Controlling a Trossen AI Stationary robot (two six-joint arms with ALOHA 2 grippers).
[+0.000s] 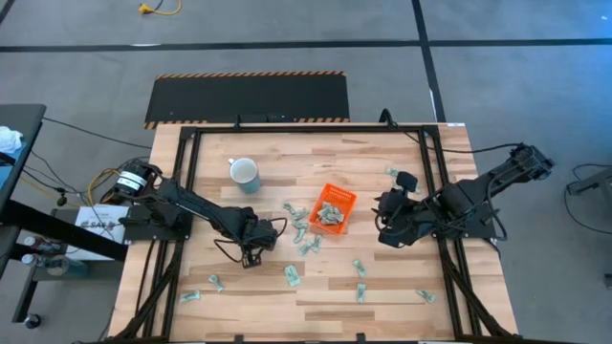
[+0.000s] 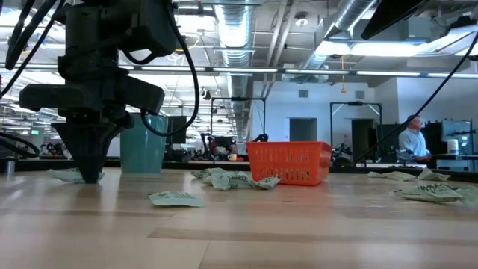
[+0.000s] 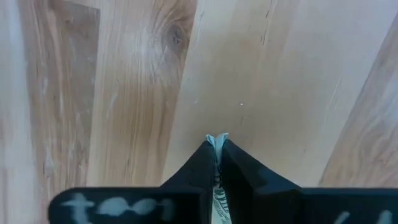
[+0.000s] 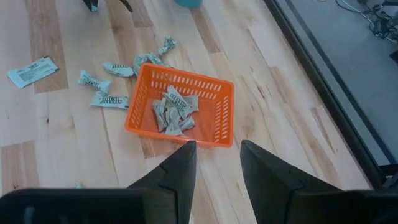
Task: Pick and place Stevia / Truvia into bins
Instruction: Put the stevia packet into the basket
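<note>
Left pincer [image 1: 251,258] stands tips-down on the wooden desk [image 1: 287,315], well to the left of the orange basket [image 1: 332,209] and nearer the front edge than it. Its fingers [image 3: 199,171] are clenched on a pale green sachet [image 3: 217,142], whose end shows between the tips in the left wrist view; the tips sit at or just above the desk surface.

Mug [image 1: 245,173], pale blue-white, stands upright left of the basket and farther back.

Loose sachets [image 1: 302,229] lie bunched just beside the basket's left and front sides, several touching one another. One sachet [image 1: 293,276] lies in front of the basket toward the left pincer; more lie scattered along the front of the desk on both sides.

Basket holds a small heap of sachets [image 4: 173,109] resting flat on its floor, inside the walls.

Right pincer [image 1: 384,216] hangs above the desk just to the right of the basket, apart from it. Its fingers [image 4: 180,171] are released with a clear gap and hold nothing; the right wrist view looks down onto the basket past them.

Person [image 2: 412,140] is visible in the room beyond the desk, to the right of the basket in the low view.
</note>
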